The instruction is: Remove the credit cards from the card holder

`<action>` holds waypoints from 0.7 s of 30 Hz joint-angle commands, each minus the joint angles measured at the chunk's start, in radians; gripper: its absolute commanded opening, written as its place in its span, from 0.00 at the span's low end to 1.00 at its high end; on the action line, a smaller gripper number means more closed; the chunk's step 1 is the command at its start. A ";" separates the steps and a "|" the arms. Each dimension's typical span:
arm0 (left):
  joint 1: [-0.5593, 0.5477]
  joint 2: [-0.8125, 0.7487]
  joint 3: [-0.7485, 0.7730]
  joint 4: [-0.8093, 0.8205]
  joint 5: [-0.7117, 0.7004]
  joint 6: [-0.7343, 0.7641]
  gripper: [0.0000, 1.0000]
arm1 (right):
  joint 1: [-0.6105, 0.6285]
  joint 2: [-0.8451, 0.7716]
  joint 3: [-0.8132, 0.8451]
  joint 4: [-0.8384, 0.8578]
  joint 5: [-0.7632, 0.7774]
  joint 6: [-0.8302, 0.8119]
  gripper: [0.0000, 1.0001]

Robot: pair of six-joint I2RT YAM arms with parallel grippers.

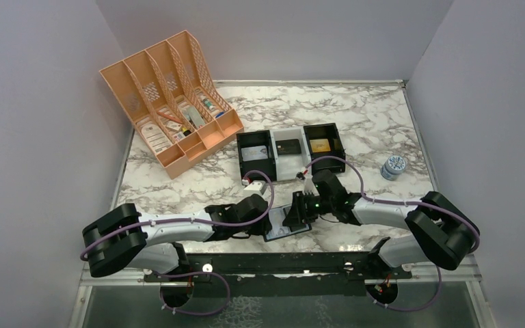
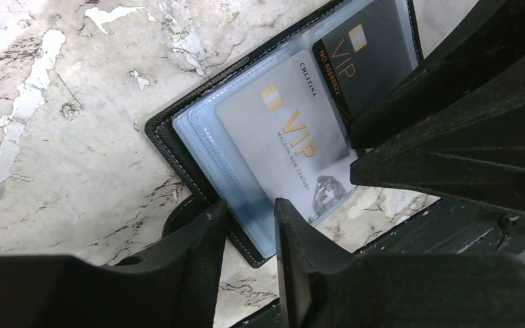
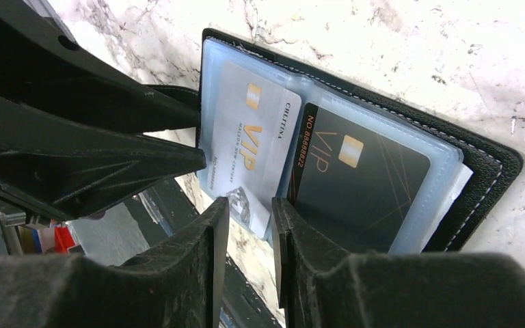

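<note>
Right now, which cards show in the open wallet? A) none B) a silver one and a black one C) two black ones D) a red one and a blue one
B: the right wrist view shows a silver card and a black card side by side in the clear sleeves of the wallet.

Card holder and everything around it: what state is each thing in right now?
card holder: open, flat on the table.
silver card: seated in its sleeve.
black card: seated in its sleeve.
left pincer: narrowly parted over the holder's corner; grip unclear.
right pincer: narrowly parted at the silver card's edge; grip unclear.
tray: cards inside.
</note>
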 commanded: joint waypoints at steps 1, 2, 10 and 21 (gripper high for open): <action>-0.006 0.014 -0.020 0.028 -0.014 -0.006 0.32 | 0.003 0.024 0.016 0.042 -0.020 -0.015 0.30; -0.006 0.015 -0.020 0.027 -0.015 -0.005 0.31 | 0.003 0.028 0.019 0.043 -0.021 -0.015 0.29; -0.006 0.027 -0.020 0.024 -0.016 -0.001 0.28 | 0.003 0.022 0.022 0.016 0.020 -0.021 0.27; -0.006 0.018 -0.022 0.000 -0.027 0.008 0.24 | 0.002 0.016 0.009 -0.008 0.093 -0.002 0.27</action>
